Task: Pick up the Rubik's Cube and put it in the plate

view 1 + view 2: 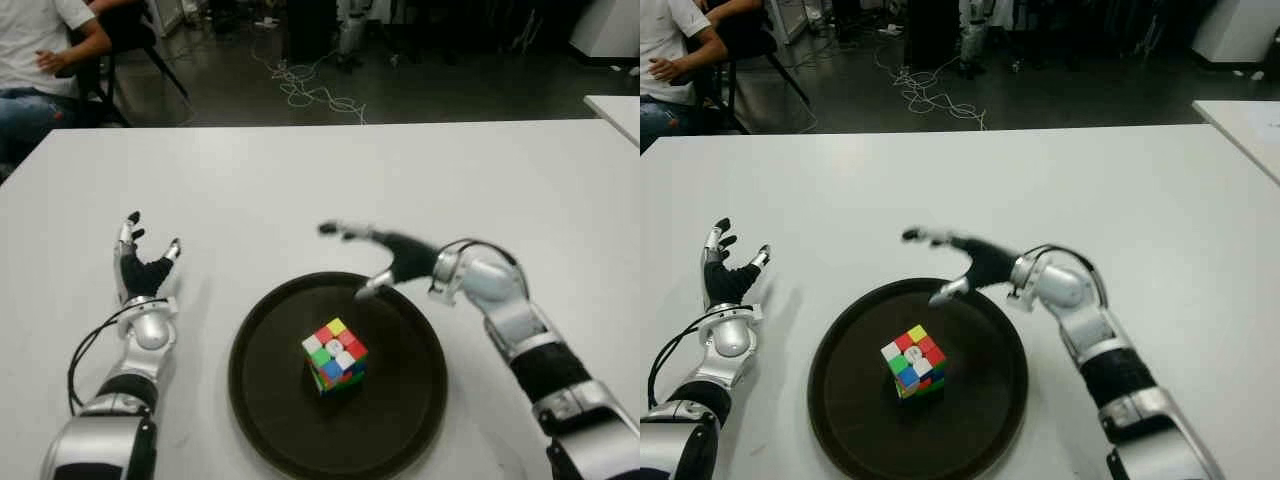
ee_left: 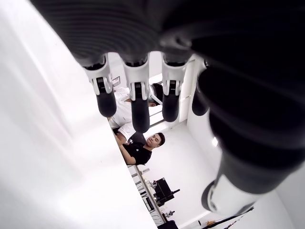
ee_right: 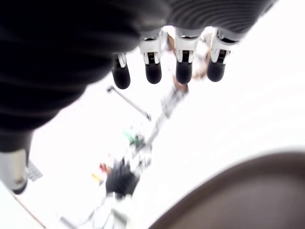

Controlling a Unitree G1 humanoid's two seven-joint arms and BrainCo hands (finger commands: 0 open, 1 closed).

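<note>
The right robot hand (image 1: 385, 258) hovers over the far right edge of the plate (image 1: 270, 400), its fingers (image 3: 153, 71) stretched out wide toward the left and holding nothing (its wrist view shows four straight fingertips with only open space and a curve of the dark plate rim beneath them). The thumb points down toward the plate's far rim, but whether it touches cannot be told.

The Rubik's Cube (image 1: 335, 354) sits inside the plate, close to its middle and a little toward the near side, resting on the dark surface with its top face showing red, yellow, green and white squares. It is well apart from both hands.

The plate is round and dark brown with a low raised rim, lying on the white tabletop (image 1: 300, 180) near the robot, roughly centred between the two arms.

The left robot hand (image 1: 143, 266) shows to the left of the plate, clear of its rim, fingers extended toward the far side and spread loosely, empty as well (its wrist view confirms straight fingers with nothing between them).

Beyond the far left corner of the tabletop a person (image 1: 40, 60) in a white shirt sits on a chair, and cables (image 1: 305, 85) trail across the dark floor behind.
</note>
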